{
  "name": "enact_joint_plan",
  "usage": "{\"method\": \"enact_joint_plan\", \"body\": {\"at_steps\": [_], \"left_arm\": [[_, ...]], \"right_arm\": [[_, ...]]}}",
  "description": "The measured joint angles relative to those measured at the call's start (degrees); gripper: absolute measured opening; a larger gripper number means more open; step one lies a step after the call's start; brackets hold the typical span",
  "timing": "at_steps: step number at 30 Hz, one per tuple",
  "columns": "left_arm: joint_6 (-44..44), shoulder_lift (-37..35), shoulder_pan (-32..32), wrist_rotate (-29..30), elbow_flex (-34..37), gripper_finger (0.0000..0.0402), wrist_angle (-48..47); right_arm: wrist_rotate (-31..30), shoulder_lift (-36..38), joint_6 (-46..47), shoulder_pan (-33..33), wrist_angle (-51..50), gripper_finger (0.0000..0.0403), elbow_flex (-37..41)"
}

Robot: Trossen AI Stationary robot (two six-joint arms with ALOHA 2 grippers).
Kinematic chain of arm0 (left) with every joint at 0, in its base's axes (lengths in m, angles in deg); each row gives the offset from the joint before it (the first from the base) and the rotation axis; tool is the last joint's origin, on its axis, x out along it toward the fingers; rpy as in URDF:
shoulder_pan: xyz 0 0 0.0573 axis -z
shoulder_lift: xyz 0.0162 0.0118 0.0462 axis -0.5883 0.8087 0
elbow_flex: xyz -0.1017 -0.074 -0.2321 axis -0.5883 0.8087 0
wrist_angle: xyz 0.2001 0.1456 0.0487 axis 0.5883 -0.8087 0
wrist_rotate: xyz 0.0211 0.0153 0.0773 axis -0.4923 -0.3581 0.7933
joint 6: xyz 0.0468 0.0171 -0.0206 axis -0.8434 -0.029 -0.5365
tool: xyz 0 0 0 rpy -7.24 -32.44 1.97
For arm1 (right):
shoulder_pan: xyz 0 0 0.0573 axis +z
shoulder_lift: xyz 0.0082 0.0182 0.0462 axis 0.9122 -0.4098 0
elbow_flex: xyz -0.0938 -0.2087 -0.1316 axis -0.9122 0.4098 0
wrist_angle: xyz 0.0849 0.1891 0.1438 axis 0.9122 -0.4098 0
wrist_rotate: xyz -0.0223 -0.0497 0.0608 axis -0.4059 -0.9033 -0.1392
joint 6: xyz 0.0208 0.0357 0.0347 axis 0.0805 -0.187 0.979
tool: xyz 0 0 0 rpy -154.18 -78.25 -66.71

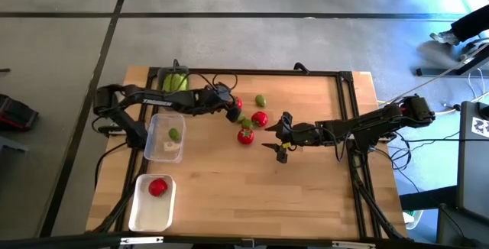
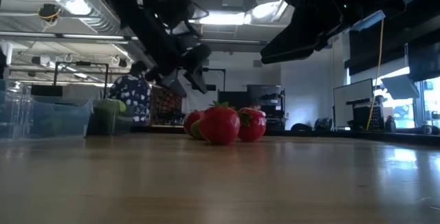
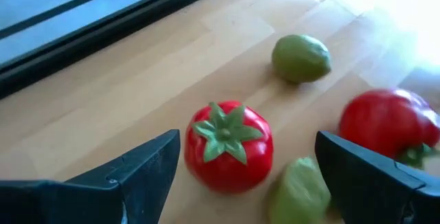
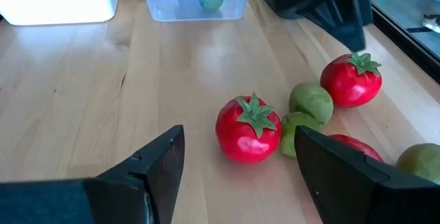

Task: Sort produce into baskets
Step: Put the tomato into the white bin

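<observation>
Both arms reach toward the same small cluster of produce in the middle of the surface point(image 1: 229, 195). The left gripper point(image 3: 244, 165) hovers with its jaws wide open and empty over a tomato point(image 3: 229, 146), a green fruit point(image 3: 300, 191) touching it. The right gripper point(image 4: 237, 162), only partly open and holding nothing, faces another tomato point(image 4: 248, 128). The worry is crowding: closing jaws may nudge neighbours and send them rolling, or the two arms may clash. The white basket point(image 1: 145, 211) already holds one tomato, the clear basket point(image 1: 158, 124) one green fruit.
</observation>
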Motion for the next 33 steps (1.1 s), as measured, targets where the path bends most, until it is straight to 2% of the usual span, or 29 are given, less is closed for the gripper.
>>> {"method": "enact_joint_plan", "body": {"at_steps": [7, 14, 24, 33], "left_arm": [[-1.0, 5.47, -1.73, -0.53, 0.0, 0.0331, 5.53], [-0.78, 9.51, -3.59, -0.5, 0.0, 0.0331, 6.34], [-2.32, 10.38, -3.5, -1.25, -0.02, 0.0329, 6.45], [-3.79, 10.38, -3.31, -2.03, -0.09, 0.0253, 6.32]], "right_arm": [[0.0, 0.0, 0.0, 0.0, -0.16, 0.0257, 0.0], [0.0, 0.0, 0.0, 0.0, -0.16, 0.0257, 0.0], [0.0, 0.0, 0.0, -0.02, -0.16, 0.0257, 0.0], [0.0, 0.0, 0.02, 0.0, -0.41, 0.0257, 0.0]]}}
